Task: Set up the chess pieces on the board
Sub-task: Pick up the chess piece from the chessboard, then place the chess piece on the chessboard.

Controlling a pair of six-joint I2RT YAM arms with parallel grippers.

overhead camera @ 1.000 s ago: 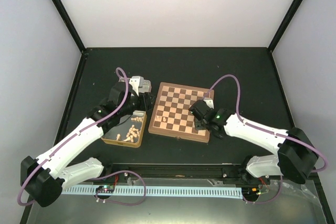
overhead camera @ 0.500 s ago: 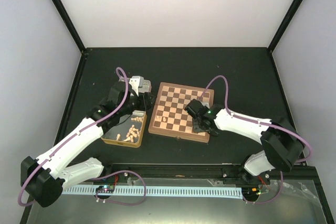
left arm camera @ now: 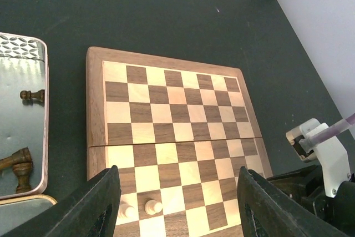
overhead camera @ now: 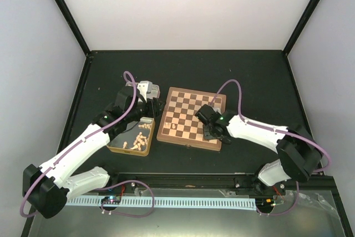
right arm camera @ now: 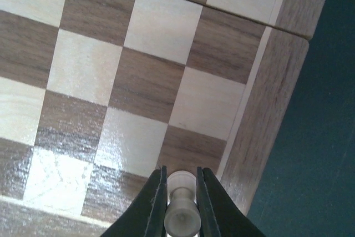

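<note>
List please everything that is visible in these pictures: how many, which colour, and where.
table: one, dark, under everything.
board: one, tan and dark brown squares, between the arms.
pale pieces on the board: two, cream, standing near its near left corner.
held pale piece: one, cream, over the board's right edge.
gold-sided tin: one, left of the board.
loose cream pieces: a heap in the gold-sided tin, too many to count.
silver tin: one, left of the board.
dark pieces: at least two, dark brown, in the silver tin.
left gripper: black, open, left of the board.
right gripper: black, shut on the held pale piece.
</note>
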